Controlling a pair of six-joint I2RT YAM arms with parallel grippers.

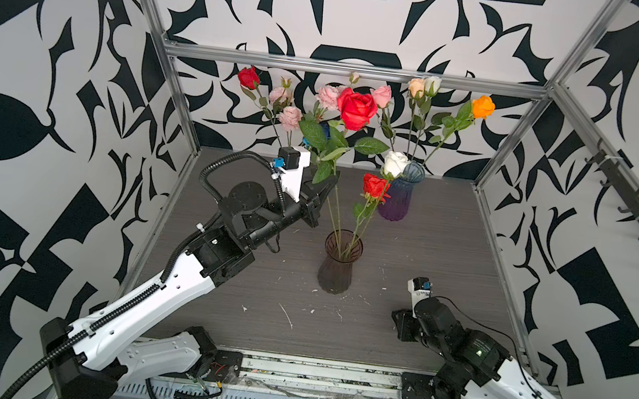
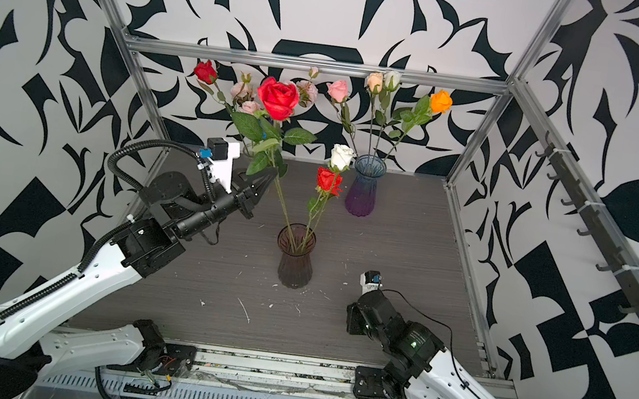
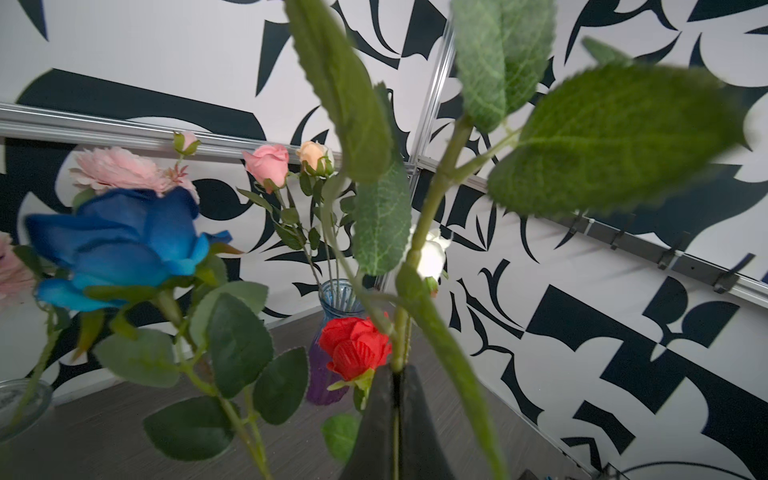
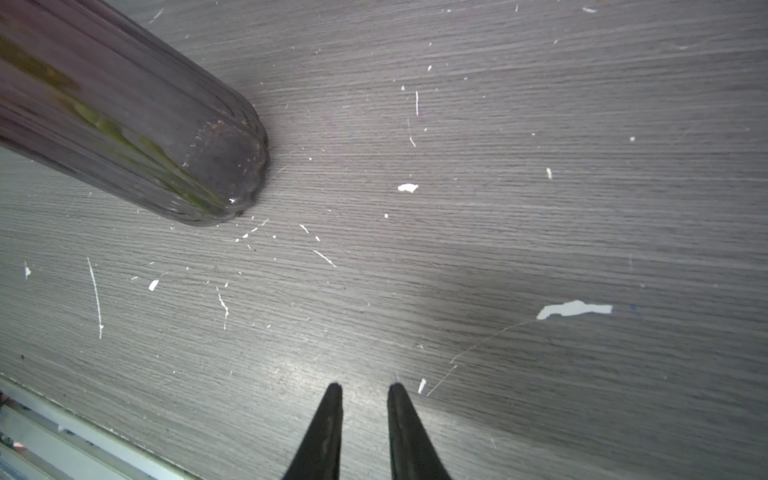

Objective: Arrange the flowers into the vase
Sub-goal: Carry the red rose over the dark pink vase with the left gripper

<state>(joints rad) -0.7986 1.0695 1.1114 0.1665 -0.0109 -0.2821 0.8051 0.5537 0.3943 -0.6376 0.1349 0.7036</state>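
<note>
To the left, the left end effector (image 1: 331, 185) is pinched tight on the green stem of the large red rose (image 1: 357, 109), just below its leaves. The stem leans, and its foot drops into the mouth of the dark vase (image 1: 334, 278) standing mid-surface (image 1: 256, 284). A small red rose (image 1: 374, 186) and a white rose (image 1: 395, 164) sit in that same vase. Behind the arm stand pink ruffled blooms (image 1: 290, 117) and a blue rose (image 3: 120, 245). Further right, a blue-and-purple vase (image 1: 394, 206) holds more roses. The right end effector (image 4: 365, 390) hangs low over the surface near the dark vase's base, its fingers narrowly apart and holding nothing.
</note>
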